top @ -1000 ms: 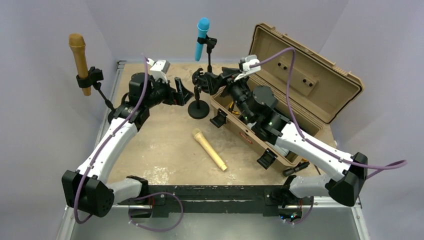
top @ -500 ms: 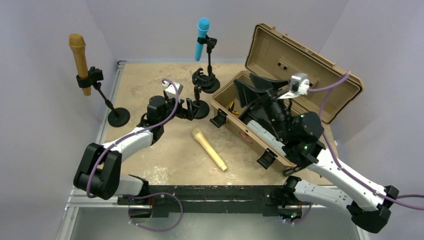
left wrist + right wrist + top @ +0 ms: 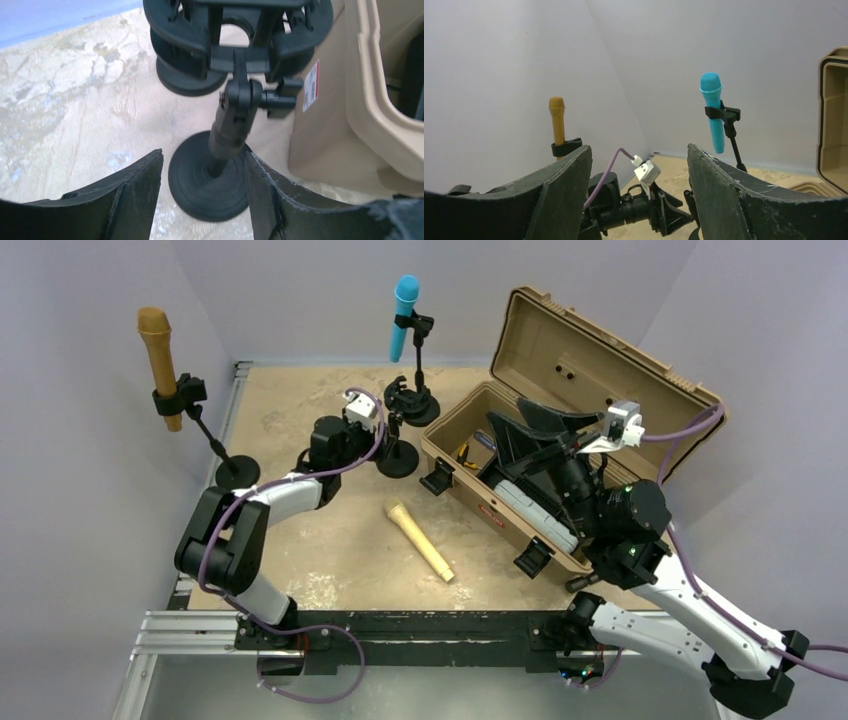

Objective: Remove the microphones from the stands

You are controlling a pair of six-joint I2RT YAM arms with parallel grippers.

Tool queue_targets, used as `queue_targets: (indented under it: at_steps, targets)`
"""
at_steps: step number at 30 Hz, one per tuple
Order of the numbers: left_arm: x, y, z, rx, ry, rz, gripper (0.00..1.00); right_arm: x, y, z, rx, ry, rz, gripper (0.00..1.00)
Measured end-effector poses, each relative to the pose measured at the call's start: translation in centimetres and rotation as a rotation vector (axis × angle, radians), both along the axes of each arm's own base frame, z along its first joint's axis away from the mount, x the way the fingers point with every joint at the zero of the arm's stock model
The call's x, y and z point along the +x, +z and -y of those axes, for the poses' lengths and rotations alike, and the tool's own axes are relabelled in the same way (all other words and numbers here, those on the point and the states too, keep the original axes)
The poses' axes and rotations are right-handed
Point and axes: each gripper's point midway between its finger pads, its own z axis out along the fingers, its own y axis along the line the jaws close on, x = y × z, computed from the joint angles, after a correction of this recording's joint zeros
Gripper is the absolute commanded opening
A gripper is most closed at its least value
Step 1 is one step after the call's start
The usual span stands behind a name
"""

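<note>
Stand (image 3: pixel 230 125) top cropped — left gripper (image 3: pixel 203 157) spread near it; right gripper (image 3: pixel 639 148) released.

The setting is a robotics laboratory test cell. Plain pale wall panels (image 3: pixel 70 540) enclose a worn tan table (image 3: pixel 330 530) on three sides. The left arm (image 3: pixel 285 492) and right arm (image 3: pixel 700 595) mount on a black base rail (image 3: pixel 440 625) fixed to what appears to be aluminium extrusion framing (image 3: pixel 190 625). Purple cables (image 3: pixel 690 428) run exposed along each arm.
</note>
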Motion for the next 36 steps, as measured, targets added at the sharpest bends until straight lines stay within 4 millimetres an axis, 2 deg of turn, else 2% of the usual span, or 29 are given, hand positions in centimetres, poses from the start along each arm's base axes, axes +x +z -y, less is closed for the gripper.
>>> queue_targets:
  at_steps: [5, 7, 11, 18, 22, 26, 31, 36]
  targets:
    - [1.8, 0.7, 1.0, 0.004, -0.006, 0.039, 0.56, -0.3, -0.4, 0.3, 0.006, 0.006, -0.015, 0.69]
    - [2.2, 0.8, 1.5, 0.0, -0.012, 0.049, 0.48, -0.2, -0.6, 0.3, 0.007, 0.007, -0.024, 0.69]
    - [2.8, 0.6, 2.3, 0.003, -0.015, 0.058, 0.44, -0.1, -0.9, 0.2, 0.007, 0.007, -0.042, 0.69]
    - [3.0, 0.4, 2.8, 0.005, -0.015, 0.07, 0.2, 0.3, -1.6, 0.2, 0.005, -0.006, -0.069, 0.69]
    - [3.2, 0.4, 2.4, 0.021, 0.011, 0.081, 0.1, 0.7, -2.2, -0.2, -0.009, -0.01, -0.082, 0.69]
    - [3.5, 0.4, 1.3, 0.056, 0.067, 0.1, 0.04, 1.3, -2.9, -0.9, -0.029, -0.011, -0.098, 0.69]
    - [4.4, 0.6, -0.9, 0.087, 0.175, 0.121, 0.03, 2.1, -4.4, -1.9, -0.063, -0.011, -0.126, 0.69]
    - [6.5, 0.7, -5.2, 0.074, 0.319, 0.08, 0.04, 2.2, -4.8, -1.9, -0.068, -0.013, -0.132, 0.69]
